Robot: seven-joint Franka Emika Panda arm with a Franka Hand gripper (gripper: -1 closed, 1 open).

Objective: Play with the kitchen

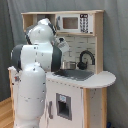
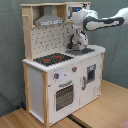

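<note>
The white and light-wood toy kitchen (image 2: pixel 45 75) stands in the middle of both exterior views. Its red-ringed black hob (image 2: pixel 52 59) lies on the counter under the grey hood (image 2: pixel 47 20), with the patterned back (image 2: pixel 50 37) behind and the oven door (image 2: pixel 64 96) below. In the first exterior view the black faucet (image 1: pixel 85 56) curves over the sink (image 1: pixel 76 74). My gripper (image 2: pixel 76 45) hangs low over the sink end of the counter, pointing down. My own arm (image 1: pixel 35 75) hides most of it in the first exterior view.
A toy microwave (image 1: pixel 75 22) sits in the upper shelf above the sink. A small dispenser door (image 1: pixel 63 105) is in the front panel. The kitchen stands on a wooden floor (image 2: pixel 105 107) against a grey curtain (image 2: pixel 10 50). My arm's base fills the first exterior view's left.
</note>
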